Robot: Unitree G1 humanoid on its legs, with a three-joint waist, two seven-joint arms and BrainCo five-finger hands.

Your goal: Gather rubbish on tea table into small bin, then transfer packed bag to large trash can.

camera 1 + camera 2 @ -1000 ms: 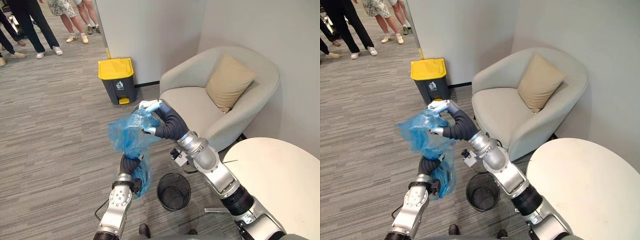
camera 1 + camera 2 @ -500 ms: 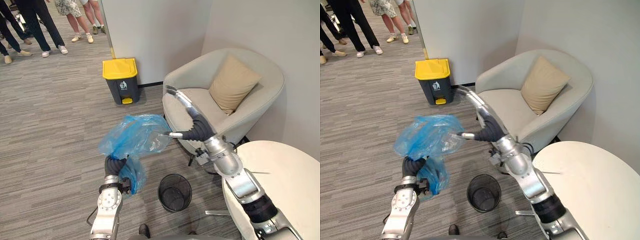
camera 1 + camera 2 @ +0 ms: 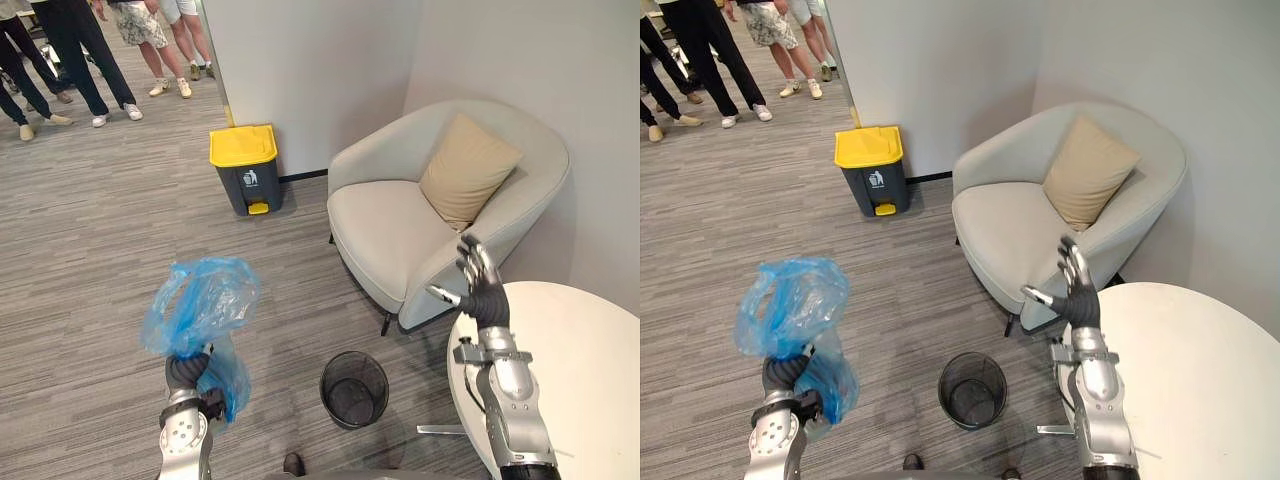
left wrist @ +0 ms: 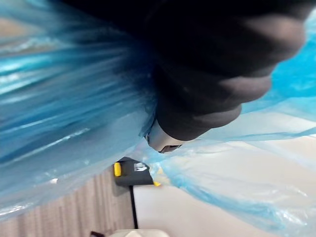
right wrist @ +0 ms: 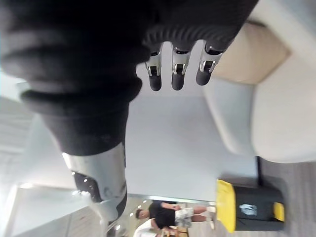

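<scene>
right hand [image 3: 482, 285] has pulled away, open near white table [image 3: 590, 370]; left hand [image 3: 185, 370] grips blue bag [image 3: 205, 300].

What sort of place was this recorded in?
Probably an office lounge or waiting corner: a pale armchair with a tan cushion beside a round white table, a yellow-lidded bin against the wall, and people standing on the grey striped floor farther off.

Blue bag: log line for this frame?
blue bag: carried by left hand | right hand: raised, fingers open, empty | yellow-lid can: lid closed, across floor
</scene>
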